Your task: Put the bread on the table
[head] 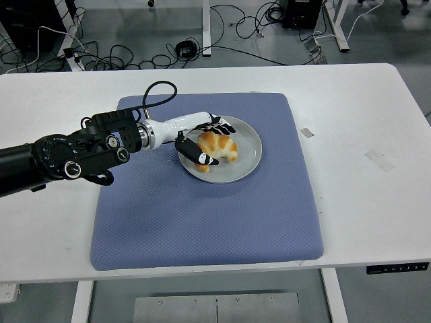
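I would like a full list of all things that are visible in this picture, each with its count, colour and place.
bread: one, golden brown croissant, on the plate, with the hand around its left end.
plate: one, grey, on the far middle part of the mat.
mat: one, blue-purple, over the middle of the table.
table: one, white, fills most of the view.
tape pieces: two, pale, on the table right of the mat.
cables: many, black, on the floor behind the table.
left hand: one, black fingers on a white wrist, at the bread; thumb on the near side, other fingers on the far side.
left arm: one, black, enters from the left edge.
right arm: not in view.
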Motion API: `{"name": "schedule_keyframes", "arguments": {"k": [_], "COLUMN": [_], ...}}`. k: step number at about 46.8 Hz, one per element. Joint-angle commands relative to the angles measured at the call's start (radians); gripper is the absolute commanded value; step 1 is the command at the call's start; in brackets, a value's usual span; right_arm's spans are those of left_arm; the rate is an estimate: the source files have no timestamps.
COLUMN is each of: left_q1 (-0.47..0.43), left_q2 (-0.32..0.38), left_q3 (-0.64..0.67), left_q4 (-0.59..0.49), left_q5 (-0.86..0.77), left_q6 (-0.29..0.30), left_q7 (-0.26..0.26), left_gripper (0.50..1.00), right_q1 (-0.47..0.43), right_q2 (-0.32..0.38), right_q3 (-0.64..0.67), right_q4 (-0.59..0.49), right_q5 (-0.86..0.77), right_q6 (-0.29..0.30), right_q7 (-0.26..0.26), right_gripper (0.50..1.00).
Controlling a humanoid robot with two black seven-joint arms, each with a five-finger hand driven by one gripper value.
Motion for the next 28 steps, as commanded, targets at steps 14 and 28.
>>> {"name": "schedule_keyframes", "arguments": {"k": [14,28], "left_q1": [0.005,0.007], "left_q2": [0.0,0.002], "left_q3": [-0.001,0.001], "left_q4": [0.0,0.0], "left_q5": [0.0,0.0], "left_q6": [0.0,0.0], "left_q7": [-0.002,-0.022], "left_gripper": [0.834,0.711], "right_q1": [0.0,0.0], "right_q2": [0.0,0.0], "right_q3": [0.0,0.0], "right_q4": [0.0,0.0], "right_q5": [0.0,0.0], "right_q6": [0.0,0.0], "right_q7": [0.0,0.0], "right_gripper": [1.0,1.0]}}
